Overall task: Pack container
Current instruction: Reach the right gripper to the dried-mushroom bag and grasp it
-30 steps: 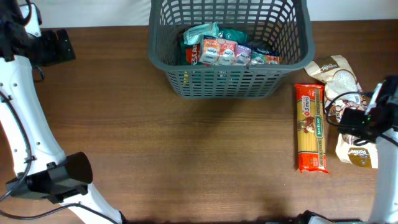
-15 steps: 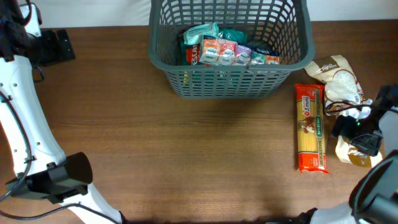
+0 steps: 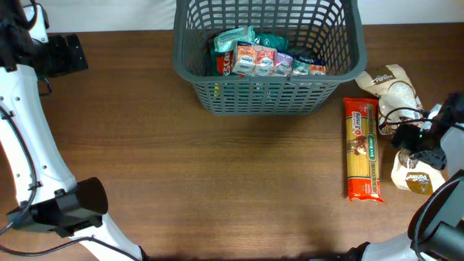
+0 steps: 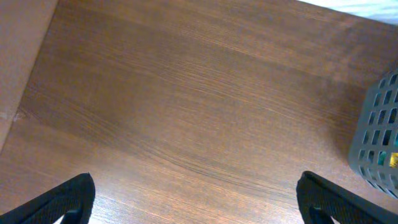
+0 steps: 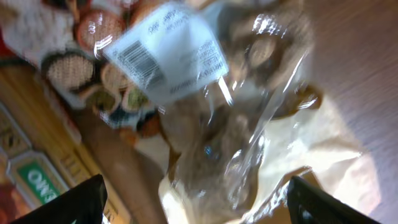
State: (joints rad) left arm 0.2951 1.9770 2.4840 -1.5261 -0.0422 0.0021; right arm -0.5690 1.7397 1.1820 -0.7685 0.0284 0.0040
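Dark wood-grain table (image 3: 217, 181), white backdrop (image 3: 109, 14) beyond — the container (image 3: 268, 98) stands at 12 o'clock; left gripper (image 4: 199, 198) spread apart over the wood; right gripper (image 5: 200, 202) parted above a clear packet (image 5: 236, 124) at 3 o'clock.

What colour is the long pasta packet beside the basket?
The long flat pasta packet is red with a yellow window; overhead view shows it best.

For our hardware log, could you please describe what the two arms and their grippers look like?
The left arm has smooth white rounded links, a bulky black joint housing and a thin black cable alongside. The right arm looks white too, black near its wrist. The left gripper and right gripper are matte black with blunt fingers.
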